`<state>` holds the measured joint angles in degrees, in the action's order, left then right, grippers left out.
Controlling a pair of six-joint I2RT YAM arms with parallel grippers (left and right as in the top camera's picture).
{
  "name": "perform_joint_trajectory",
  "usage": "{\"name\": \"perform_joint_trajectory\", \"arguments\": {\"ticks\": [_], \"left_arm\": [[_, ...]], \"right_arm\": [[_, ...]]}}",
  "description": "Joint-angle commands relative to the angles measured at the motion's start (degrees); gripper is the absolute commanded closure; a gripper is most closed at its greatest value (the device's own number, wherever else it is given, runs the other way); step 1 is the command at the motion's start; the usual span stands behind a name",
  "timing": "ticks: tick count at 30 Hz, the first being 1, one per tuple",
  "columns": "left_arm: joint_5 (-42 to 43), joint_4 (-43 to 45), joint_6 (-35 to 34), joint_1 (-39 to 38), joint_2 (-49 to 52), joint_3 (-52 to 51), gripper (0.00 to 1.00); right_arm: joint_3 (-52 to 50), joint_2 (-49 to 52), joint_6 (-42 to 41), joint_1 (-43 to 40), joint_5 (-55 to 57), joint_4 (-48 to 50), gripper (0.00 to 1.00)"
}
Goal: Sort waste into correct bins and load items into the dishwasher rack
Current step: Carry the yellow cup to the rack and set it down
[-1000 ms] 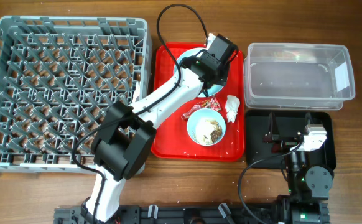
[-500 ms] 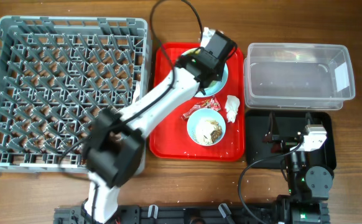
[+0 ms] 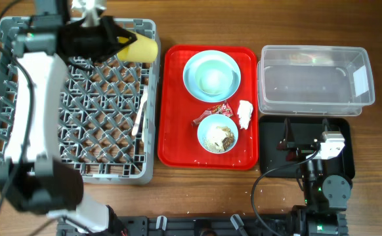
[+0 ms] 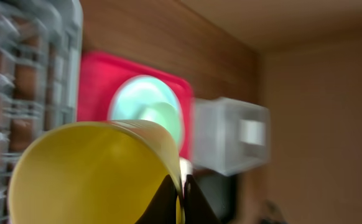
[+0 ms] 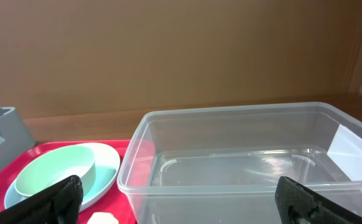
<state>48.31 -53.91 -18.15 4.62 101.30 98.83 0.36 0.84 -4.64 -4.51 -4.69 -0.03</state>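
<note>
- The yellow cup [image 3: 143, 47] was held tipped on its side, above the far right corner of the dishwasher rack [image 3: 92, 131], with its mouth facing the left wrist camera.
- The left claw [image 3: 120, 43] was closed on the cup's rim; in the blurred wrist view a dark fingertip [image 4: 176, 200] pressed against the cup's wall.
- A cream utensil [image 3: 138, 118] lay among the pegs near the rack's right side; fork or spoon could not be told.
- Beside the rack, the red tray [image 3: 178, 131] carried a pale blue plate [image 3: 190, 65] with a mint bowl [image 3: 212, 80] sitting on it.
- Nearer the robot on the tray, a second bowl [image 3: 201, 131] held brown-beige food scraps [image 3: 225, 136].
- The red-and-white wrapper [image 3: 218, 110] lay between the two bowls, touching the scrap bowl's rim, and the white tissue [image 3: 245, 113] lay just to its right.
- The clear tub [image 3: 309, 82] stood on the bench [image 3: 375, 183] to the tray's right, with the black tray [image 3: 270, 157] just in front of it.
- The right claw [image 5: 181, 200] rested over the black tray, its fingers spread wide with nothing between them, facing the tub.
</note>
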Motion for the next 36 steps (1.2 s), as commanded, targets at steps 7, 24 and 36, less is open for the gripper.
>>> {"name": "perform_joint_trajectory", "arguments": {"ticks": [7, 24, 36], "left_arm": [[40.81, -2.95, 13.33, 6.58, 22.40, -0.57, 0.96], [25.05, -0.76, 16.39, 8.76, 24.50, -8.59, 0.95], [25.05, -3.63, 16.44, 14.27, 21.88, -8.59, 0.65]], "right_arm": [[-0.07, -0.20, 0.00, -0.22, 0.20, 0.17, 0.00], [-0.07, -0.20, 0.02, -0.22, 0.20, 0.20, 0.00], [-0.07, -0.20, 0.00, -0.22, 0.20, 0.17, 0.00]]}}
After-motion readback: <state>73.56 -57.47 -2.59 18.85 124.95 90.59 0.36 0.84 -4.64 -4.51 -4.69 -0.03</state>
